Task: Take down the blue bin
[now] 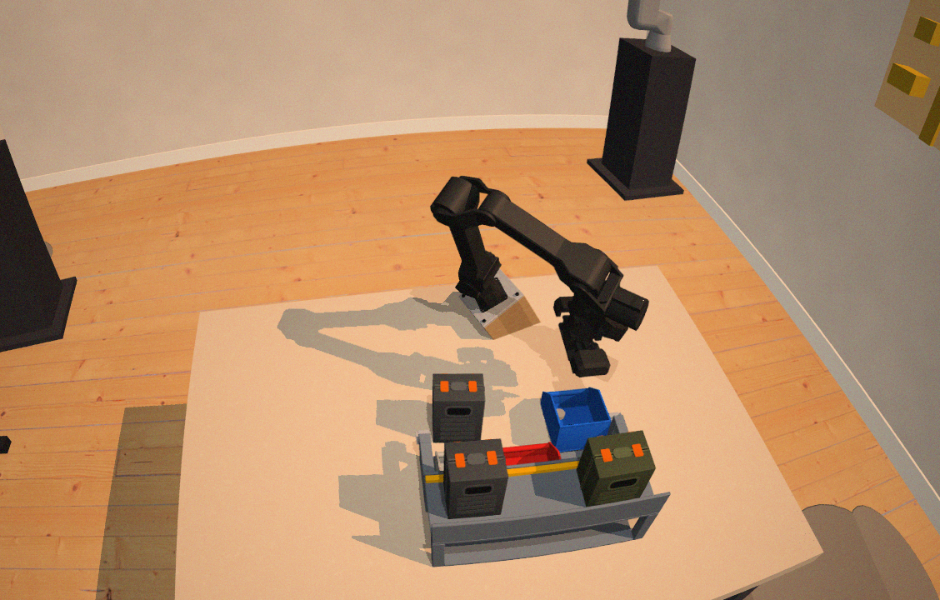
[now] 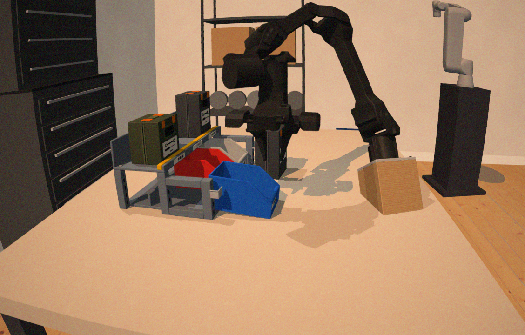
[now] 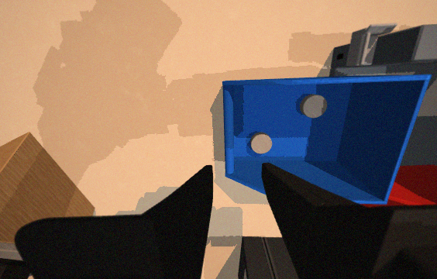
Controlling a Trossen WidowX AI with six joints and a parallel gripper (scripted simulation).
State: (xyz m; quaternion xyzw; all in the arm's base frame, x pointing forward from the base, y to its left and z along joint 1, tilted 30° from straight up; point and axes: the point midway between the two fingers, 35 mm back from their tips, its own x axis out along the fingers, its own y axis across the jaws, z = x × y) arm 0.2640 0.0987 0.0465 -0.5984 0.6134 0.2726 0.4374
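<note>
The blue open bin (image 1: pixel 575 417) stands upright on the table, its rear close against the grey shelf (image 1: pixel 533 496). It also shows in the exterior view (image 2: pixel 245 189) and in the wrist view (image 3: pixel 319 136). Two grey round parts (image 3: pixel 313 105) (image 3: pixel 261 142) lie inside it. My gripper (image 1: pixel 591 365) hangs above and just outside the bin's far wall, clear of it. Its fingers stand a little apart with nothing between them.
A red bin (image 1: pixel 531 452) sits in the shelf beside the blue one. A green case (image 1: pixel 615 466) and a dark case (image 1: pixel 475 477) stand on the shelf top. Another dark case (image 1: pixel 457 407) stands on the table. The arm's wooden base block (image 1: pixel 507 313) is behind.
</note>
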